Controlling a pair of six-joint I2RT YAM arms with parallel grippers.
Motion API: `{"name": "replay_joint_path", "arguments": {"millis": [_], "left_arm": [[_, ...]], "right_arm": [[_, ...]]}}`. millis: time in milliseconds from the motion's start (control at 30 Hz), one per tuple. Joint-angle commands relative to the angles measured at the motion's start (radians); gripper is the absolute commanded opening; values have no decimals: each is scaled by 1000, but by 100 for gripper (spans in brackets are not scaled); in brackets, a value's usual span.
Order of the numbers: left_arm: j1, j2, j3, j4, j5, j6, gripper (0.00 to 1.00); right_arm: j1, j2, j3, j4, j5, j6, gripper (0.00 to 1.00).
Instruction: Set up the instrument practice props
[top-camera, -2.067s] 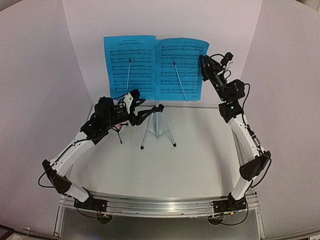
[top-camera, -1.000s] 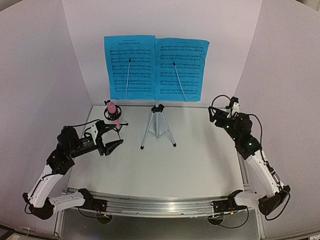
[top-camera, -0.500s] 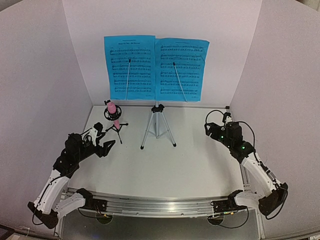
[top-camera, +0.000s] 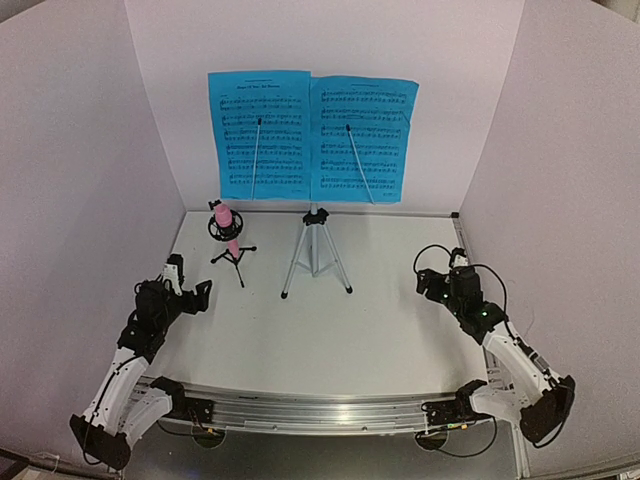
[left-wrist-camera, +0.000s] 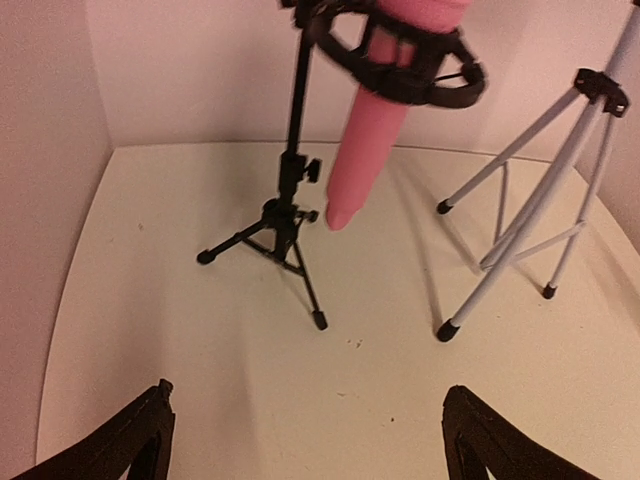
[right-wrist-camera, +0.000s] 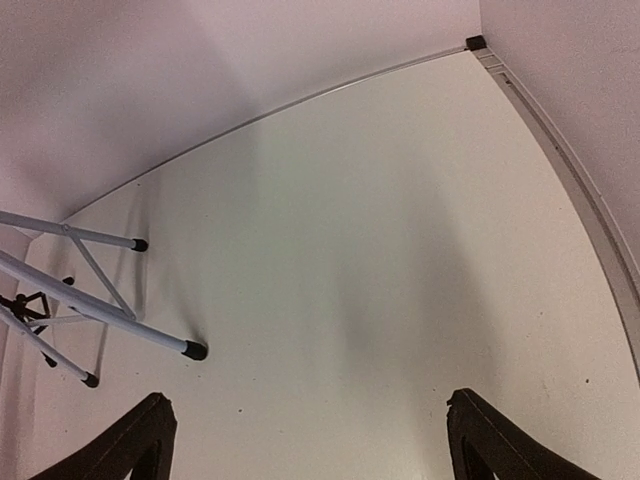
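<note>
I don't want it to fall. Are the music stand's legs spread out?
Spread. The silver tripod has three legs splayed apart, feet on the table.

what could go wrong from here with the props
1. The mic leans on a small tripod right ahead of the open left gripper; a forward move might topple it.
2. The sheets sit high on the slim-legged stand, held by thin wires; a bumped leg could tip them.
</note>
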Motion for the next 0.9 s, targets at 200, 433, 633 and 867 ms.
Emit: {"name": "replay_joint_path", "arguments": {"millis": [200,433,633,867], "left_arm": [[42,-88,-169,38,-188,38,100],[85,-94,-190,47,-311,26,100],[116,-110,-229,82,-316,9,100],[126,-110,-247,98,-300,-3,100]], "right_arm": [[-1,-128,-151,11,136,-84,97],[0,-165,-189,12,157,-110,98],[-1,-190,-211,17,172,-112,98],[-1,-212,-229,23,180,-107,98]]}}
